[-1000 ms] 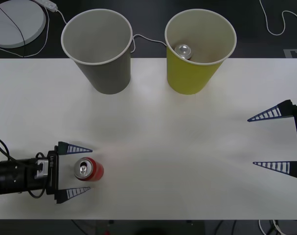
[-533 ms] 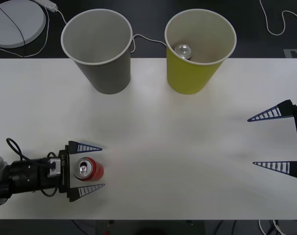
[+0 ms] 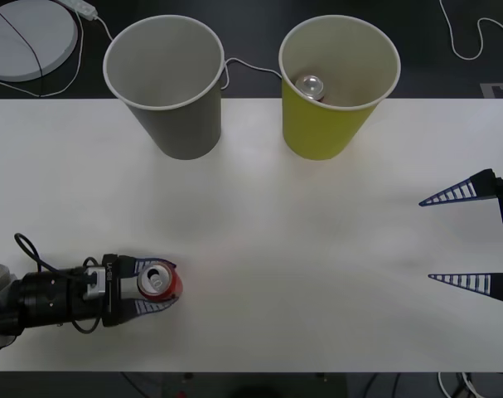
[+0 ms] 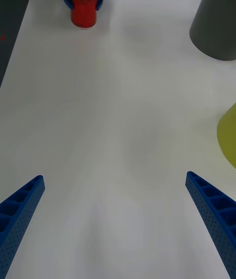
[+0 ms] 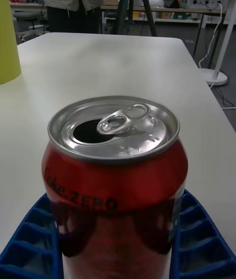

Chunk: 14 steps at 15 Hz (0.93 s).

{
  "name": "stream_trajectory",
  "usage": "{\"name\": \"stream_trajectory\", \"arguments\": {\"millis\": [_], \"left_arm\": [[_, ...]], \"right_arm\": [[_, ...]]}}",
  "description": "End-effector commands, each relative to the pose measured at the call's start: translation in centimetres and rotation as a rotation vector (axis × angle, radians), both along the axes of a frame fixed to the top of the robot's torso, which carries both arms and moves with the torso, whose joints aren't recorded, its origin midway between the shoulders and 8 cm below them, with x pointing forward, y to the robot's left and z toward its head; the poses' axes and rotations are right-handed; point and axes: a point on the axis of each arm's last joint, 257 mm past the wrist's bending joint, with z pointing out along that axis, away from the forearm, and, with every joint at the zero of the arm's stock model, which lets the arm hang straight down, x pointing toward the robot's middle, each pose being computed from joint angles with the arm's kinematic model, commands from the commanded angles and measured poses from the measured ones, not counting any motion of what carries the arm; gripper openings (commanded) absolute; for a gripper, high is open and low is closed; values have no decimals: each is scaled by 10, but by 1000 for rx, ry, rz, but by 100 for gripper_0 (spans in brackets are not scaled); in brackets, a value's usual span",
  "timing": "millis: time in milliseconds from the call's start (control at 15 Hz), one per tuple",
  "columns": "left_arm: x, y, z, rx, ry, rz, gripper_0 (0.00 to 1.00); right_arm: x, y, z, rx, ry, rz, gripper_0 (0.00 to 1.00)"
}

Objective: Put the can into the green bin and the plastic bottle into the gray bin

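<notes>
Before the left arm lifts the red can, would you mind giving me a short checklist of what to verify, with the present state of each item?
1. Left end effector closed on the can, fingers against both sides: ok.
2. Can upright on the table, opened top facing up: ok.
3. Green bin upright, mouth open: ok; a silver can already lies inside, with room left.
4. Gray bin upright beside it, apart from the green one: ok.
5. Table between the can and the green bin free of obstacles: ok.
6. Right end effector open at the right side of the table, away from the path: ok.
</notes>
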Motion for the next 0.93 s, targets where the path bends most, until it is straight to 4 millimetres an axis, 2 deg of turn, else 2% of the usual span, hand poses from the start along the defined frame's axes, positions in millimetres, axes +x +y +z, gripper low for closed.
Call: {"name": "stream_trajectory", "arguments": {"millis": [67,467,667,933], "left_arm": [[1,0,1,-2,0,2,0],[9,4,10,-17,1,20,0],[16,16,18,-3,9,34,0],[26,37,37,50,67,37,0]], "right_arm": [[0,0,0,0,0,0,100],[0,0,0,0,0,0,100],[0,0,0,0,0,0,100],[0,0,0,0,0,0,100]]}}
